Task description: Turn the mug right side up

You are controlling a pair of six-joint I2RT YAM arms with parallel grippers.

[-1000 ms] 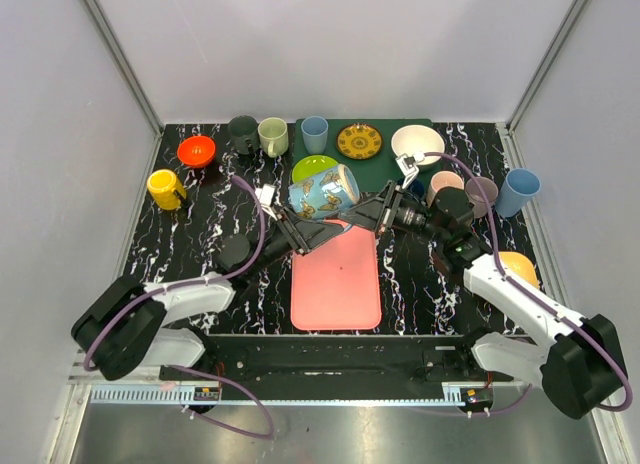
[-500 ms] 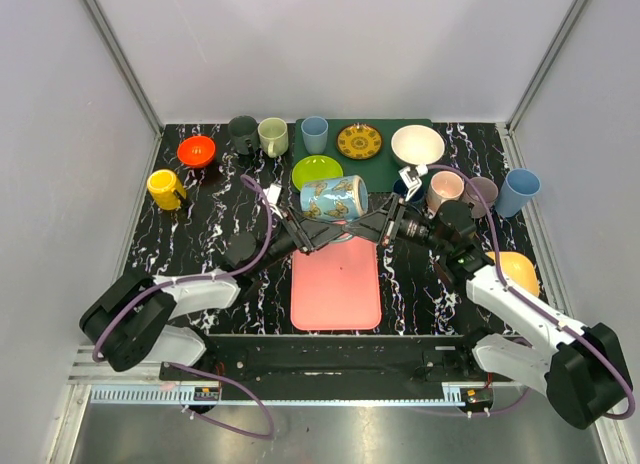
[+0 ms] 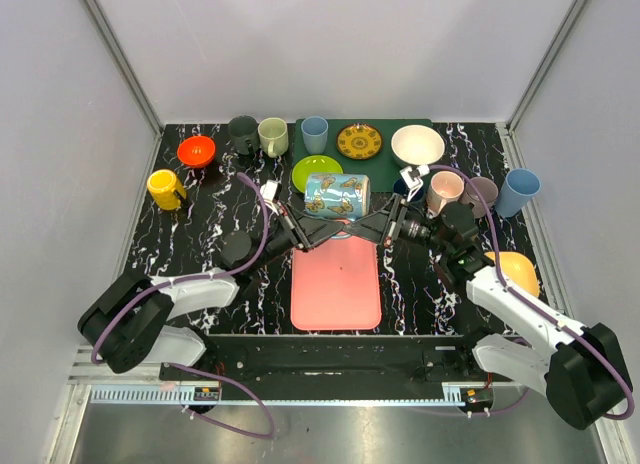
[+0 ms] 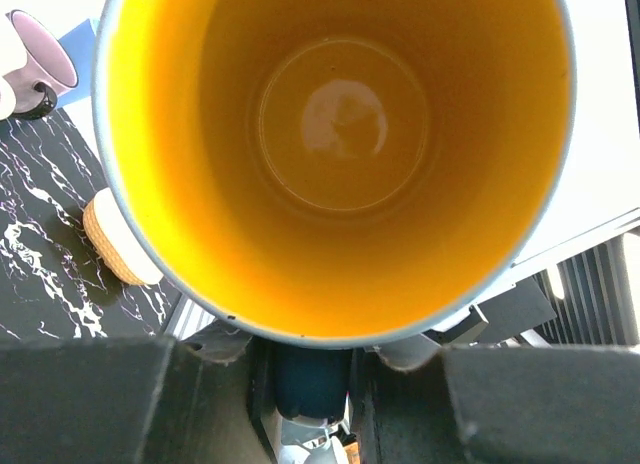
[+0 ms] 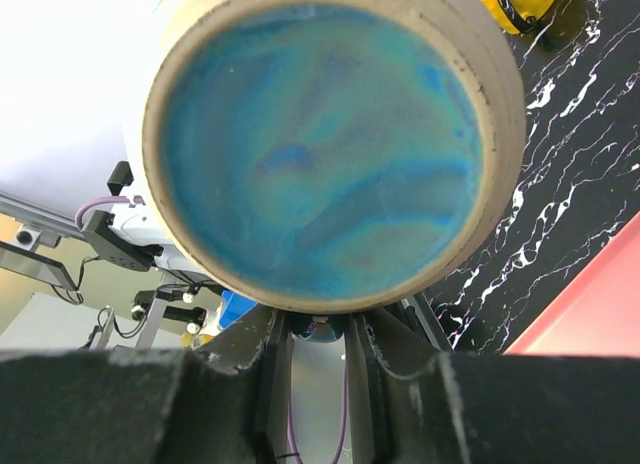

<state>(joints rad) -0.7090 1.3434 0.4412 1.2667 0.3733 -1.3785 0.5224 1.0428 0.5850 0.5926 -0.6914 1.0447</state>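
Black marbled worktop (image 3: 200,244) carries a ring of cups and bowls, with a pink board (image 3: 335,284) lying flat between the two arms. Above the far end of that board hangs the mug (image 3: 336,196), blue with butterflies. It is clear of the worktop and lies on its side, just in front of a green plate (image 3: 312,168).

A second ago the mug sat tilted at the right arm alone. Now it is level, slung between both arms. Its yellow inside faces the left wrist camera and its blue base faces the right one.

The right fingers (image 3: 372,225) pinch the mug from below at the base end, and their grip looks unchanged. The left fingers (image 3: 298,231) have come up under the rim and drawn in sharply around a dark part beneath it, probably the handle. Whether they already pinch it firmly cannot be told.

This reads as a handover halfway through the turn. The mug is no longer inverted, but it is not yet upright. A further quarter turn to bring the mouth up seems to be needed before it can be set down.
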